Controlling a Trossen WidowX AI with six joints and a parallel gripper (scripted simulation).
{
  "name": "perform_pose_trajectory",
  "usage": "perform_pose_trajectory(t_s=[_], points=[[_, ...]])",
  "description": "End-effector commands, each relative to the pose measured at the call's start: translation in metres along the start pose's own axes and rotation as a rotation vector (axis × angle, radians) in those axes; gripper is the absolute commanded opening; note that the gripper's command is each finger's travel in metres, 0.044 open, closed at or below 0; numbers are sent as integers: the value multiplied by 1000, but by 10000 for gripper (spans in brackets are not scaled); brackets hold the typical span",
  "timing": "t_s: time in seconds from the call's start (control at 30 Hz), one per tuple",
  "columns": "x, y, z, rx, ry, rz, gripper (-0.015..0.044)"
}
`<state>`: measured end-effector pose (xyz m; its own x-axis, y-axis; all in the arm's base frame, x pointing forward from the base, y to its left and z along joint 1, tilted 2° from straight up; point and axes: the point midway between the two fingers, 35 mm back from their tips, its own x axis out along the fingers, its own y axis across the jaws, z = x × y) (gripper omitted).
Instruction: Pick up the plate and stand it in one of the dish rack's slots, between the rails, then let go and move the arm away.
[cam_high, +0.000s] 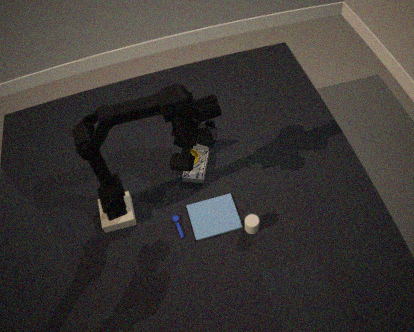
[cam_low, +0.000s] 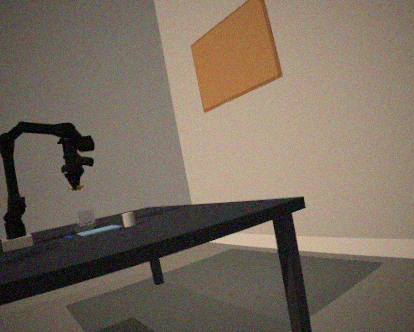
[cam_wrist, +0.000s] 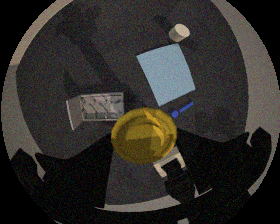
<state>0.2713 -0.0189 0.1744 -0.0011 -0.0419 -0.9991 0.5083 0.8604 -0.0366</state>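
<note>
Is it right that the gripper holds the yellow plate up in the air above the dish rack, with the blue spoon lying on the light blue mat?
Not quite: the blue spoon lies on the table beside the light blue mat, as the top view shows. The gripper does hold the yellow plate above the dish rack.

Dim room; dark table (cam_low: 215, 220) on slim legs; beige wall (cam_low: 330, 150) bearing an orange panel (cam_low: 236, 55); pale skirting (cam_high: 165, 42) along a grey floor (cam_low: 240, 285).

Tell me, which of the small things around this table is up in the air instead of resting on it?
The yellow plate, shut in the gripper above the dish rack. The blue spoon, blue mat and white cup all rest on the table.
</note>
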Motion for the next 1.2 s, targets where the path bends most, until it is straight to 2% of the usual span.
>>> perform_pose_trajectory(t_s=[0.0,0.13,0.6,1.17], points=[[0,4,-7,41,-5,5,0],[6,6,-5,23,4,33,0],[53,25,10,-208,27,314,0],[93,40,20,-519,-100,645,0]])
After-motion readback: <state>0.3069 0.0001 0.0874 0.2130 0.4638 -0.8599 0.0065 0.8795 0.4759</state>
